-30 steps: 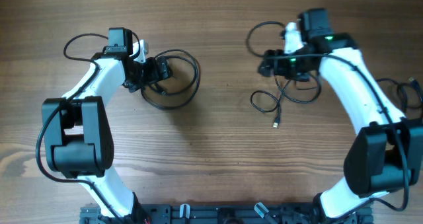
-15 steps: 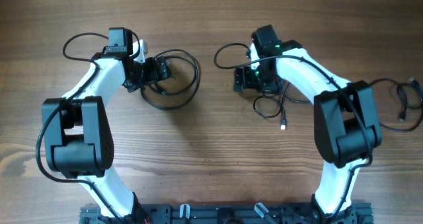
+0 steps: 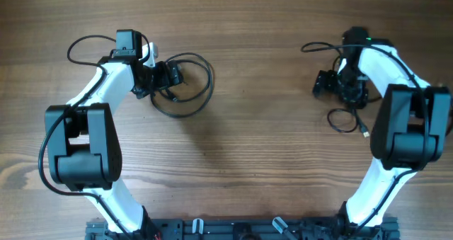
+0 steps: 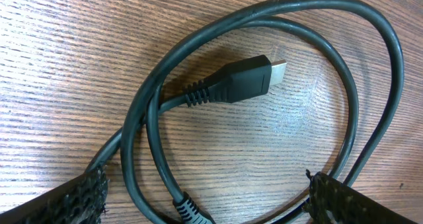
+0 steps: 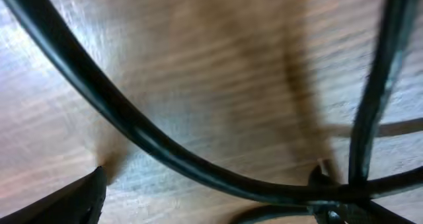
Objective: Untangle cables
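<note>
A black cable (image 3: 191,84) lies coiled in a loop on the wood, left of centre. My left gripper (image 3: 172,75) hovers low over the coil's left side. In the left wrist view the coil (image 4: 370,72) rings its own silver-tipped plug (image 4: 238,84). My left gripper (image 4: 208,207) is open, its fingers (image 4: 73,201) straddling the strands without pinching them. On the right, thin black cables (image 3: 345,116) loop under my right gripper (image 3: 323,84), and a silver-tipped plug (image 3: 364,134) trails below. The blurred right wrist view shows a cable (image 5: 165,145) crossing between the spread fingers of my right gripper (image 5: 208,201).
Thicker black wires belong to the arms: one loop (image 3: 74,49) behind the left arm, another (image 3: 318,47) beside the right wrist. The arm bases stand along the table's front edge (image 3: 226,229). Bare wooden tabletop (image 3: 262,127) lies between the two cable groups.
The right arm swung left toward the centre, then far back to the right, and the thin cables shifted right with it. The left arm and its coil have not moved.
</note>
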Motion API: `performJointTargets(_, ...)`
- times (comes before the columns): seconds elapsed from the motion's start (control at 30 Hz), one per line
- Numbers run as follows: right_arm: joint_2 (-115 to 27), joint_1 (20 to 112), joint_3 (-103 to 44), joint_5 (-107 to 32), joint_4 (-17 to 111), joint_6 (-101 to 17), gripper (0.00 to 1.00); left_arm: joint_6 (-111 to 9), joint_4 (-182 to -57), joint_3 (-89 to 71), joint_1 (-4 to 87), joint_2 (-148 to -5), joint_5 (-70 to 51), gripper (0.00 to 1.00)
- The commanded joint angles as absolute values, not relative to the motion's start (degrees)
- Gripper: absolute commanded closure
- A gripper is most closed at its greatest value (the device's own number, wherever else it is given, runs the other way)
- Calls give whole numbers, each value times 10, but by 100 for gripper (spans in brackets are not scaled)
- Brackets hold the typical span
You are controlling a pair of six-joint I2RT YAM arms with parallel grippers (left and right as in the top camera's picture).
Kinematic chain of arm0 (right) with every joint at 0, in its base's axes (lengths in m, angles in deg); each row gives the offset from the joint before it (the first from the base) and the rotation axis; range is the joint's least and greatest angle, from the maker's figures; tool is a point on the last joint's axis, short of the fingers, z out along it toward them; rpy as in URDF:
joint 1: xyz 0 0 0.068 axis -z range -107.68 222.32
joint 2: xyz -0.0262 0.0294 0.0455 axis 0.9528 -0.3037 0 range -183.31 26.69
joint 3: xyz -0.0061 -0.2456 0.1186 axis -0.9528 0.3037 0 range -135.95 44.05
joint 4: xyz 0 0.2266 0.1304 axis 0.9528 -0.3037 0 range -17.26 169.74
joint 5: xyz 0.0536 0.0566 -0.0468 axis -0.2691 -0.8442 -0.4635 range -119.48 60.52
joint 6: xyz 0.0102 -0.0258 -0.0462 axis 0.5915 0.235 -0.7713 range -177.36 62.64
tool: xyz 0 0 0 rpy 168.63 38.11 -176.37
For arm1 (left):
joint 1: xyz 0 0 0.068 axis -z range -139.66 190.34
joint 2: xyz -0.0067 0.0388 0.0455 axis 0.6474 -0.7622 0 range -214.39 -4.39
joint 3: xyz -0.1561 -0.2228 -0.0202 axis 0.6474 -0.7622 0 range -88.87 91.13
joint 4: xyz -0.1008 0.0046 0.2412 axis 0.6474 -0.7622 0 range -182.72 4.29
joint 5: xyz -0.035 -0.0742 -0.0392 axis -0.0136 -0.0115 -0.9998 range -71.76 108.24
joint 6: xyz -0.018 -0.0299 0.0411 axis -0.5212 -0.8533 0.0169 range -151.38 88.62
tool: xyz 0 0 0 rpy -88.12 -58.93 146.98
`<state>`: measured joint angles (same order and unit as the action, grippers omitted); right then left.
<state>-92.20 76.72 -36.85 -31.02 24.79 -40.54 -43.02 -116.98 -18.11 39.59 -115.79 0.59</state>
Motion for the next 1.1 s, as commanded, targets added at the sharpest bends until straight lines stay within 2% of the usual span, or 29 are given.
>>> performJointTargets(0.0,-939,760,-361,-429,295,-409,0,-423,-1166,-188,408,-1142,11,0)
performJointTargets(0.17,-939,719,-361,-530,360,-407,0,-423,-1155,-188,449,-1142,11,0)
performJointTargets(0.4,-939,605,-361,-534,424,-406,0,-421,-1133,-188,519,-1142,17,0)
performJointTargets(0.53,-939,558,-361,-544,474,-372,0,-421,-1152,-187,505,-1110,44,0)
performJointTargets(0.77,-939,489,-361,-684,636,-377,0,-423,-1192,-189,440,-1054,75,0)
performJointTargets(0.9,-939,443,-361,-645,673,-373,0,-423,-1192,-189,427,-1064,75,0)
performJointTargets(1.07,-951,362,-361,-423,672,-353,0,-423,-1192,-189,427,-1065,74,0)
